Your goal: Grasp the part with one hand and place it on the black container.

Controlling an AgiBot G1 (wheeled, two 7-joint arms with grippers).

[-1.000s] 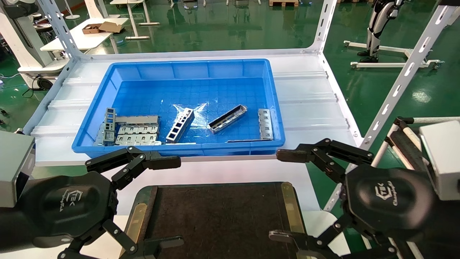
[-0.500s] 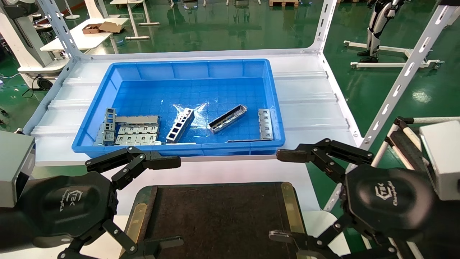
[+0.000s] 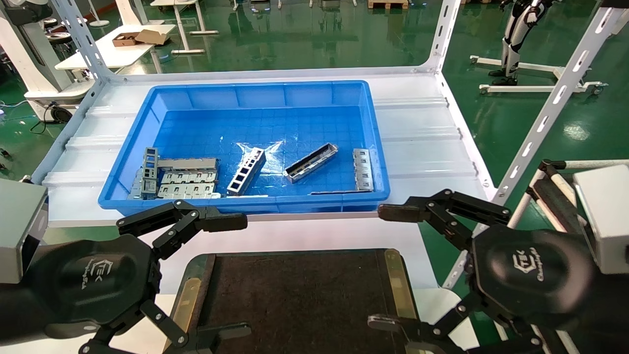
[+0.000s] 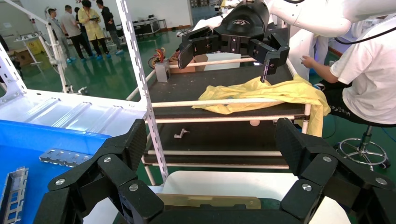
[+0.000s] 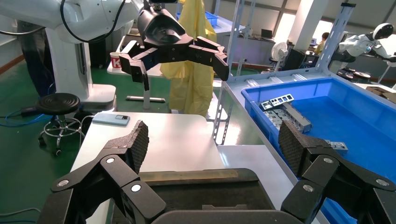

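The part (image 3: 311, 162), a slim grey metal channel, lies at an angle on the floor of the blue bin, right of its middle. The black container (image 3: 295, 300) is a flat dark tray with brass side strips, in front of the bin and between my two grippers; its edge also shows in the left wrist view (image 4: 205, 201) and the right wrist view (image 5: 205, 191). My left gripper (image 3: 233, 277) hangs open and empty over the tray's left side (image 4: 211, 140). My right gripper (image 3: 388, 268) hangs open and empty over its right side (image 5: 215, 140).
The deep blue bin (image 3: 123, 162) stands on the white shelf behind the tray. It also holds a grey bar with square holes (image 3: 245, 172), a flat perforated strip (image 3: 362, 169) and a cluster of grey pieces (image 3: 177, 179). A slanted white frame post (image 3: 540, 118) stands at the right.
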